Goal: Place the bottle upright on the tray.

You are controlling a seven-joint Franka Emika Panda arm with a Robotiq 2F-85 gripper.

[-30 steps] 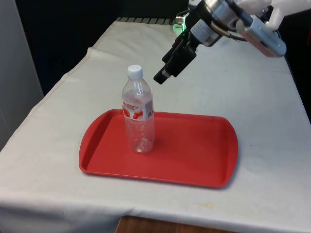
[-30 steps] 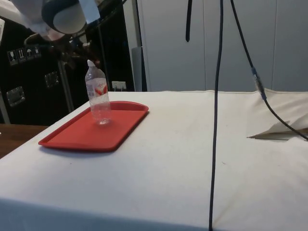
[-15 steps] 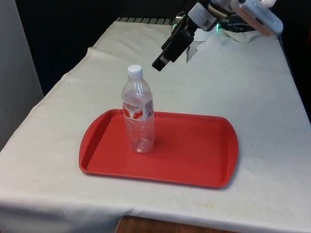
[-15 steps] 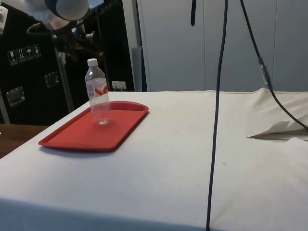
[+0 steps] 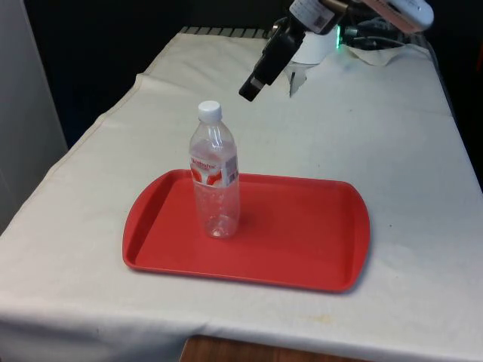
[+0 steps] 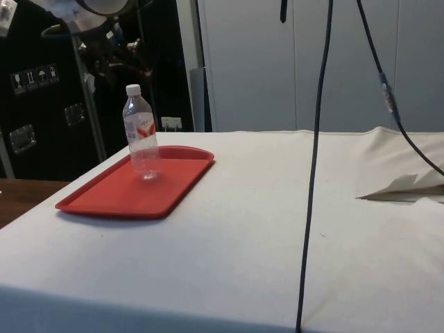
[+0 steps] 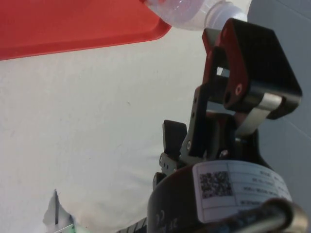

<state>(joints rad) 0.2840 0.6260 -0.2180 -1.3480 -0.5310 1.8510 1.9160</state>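
Left side first: the clear, ribbed plastic bottle [image 5: 215,175] stands upright with its white cap on, planted at about nine o'clock on the smooth red tray [image 5: 302,226], a rounded rectangle on wrinkled white cloth [image 5: 392,151]. Up at one o'clock hangs the black gripper [image 5: 249,89], carrying nothing, fingers spread fully open.
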